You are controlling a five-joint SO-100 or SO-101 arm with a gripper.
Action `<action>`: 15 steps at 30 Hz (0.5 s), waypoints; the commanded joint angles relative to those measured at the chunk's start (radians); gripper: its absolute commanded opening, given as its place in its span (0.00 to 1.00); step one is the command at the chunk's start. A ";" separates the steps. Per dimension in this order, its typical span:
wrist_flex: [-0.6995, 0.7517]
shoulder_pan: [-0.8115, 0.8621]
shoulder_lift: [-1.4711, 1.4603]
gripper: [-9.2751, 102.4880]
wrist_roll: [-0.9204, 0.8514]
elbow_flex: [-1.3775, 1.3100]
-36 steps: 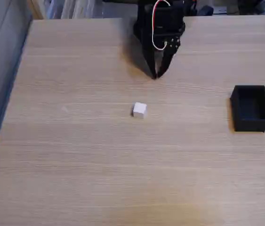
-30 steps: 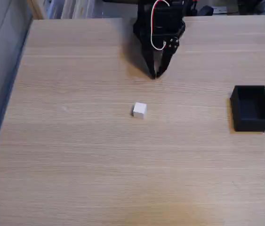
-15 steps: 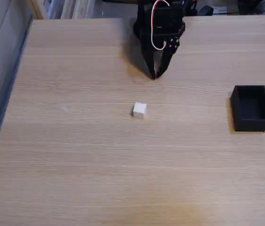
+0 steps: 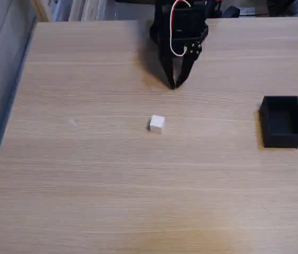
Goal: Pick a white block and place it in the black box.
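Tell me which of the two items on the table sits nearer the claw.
The white block, just below the claw in the fixed view. The black box sits much farther off, near the table's right edge.

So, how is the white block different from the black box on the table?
The white block is a small solid cube; the black box is several times larger, rectangular, and open on top. The block is bright white, the box matte black. In the fixed view the block lies near the middle of the table, just below the gripper; the box stands far to the right. Both rest flat on the wood, untouched.
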 commanded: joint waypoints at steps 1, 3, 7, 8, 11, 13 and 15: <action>0.006 -0.002 0.006 0.08 0.012 0.015; 0.006 -0.002 0.006 0.08 0.012 0.015; 0.006 -0.002 0.006 0.08 0.008 0.015; 0.006 -0.002 0.006 0.08 0.005 0.015; 0.006 -0.002 0.006 0.08 -0.005 0.014; 0.003 -0.002 0.006 0.08 -0.018 0.012; -0.003 0.006 0.006 0.08 -0.054 0.009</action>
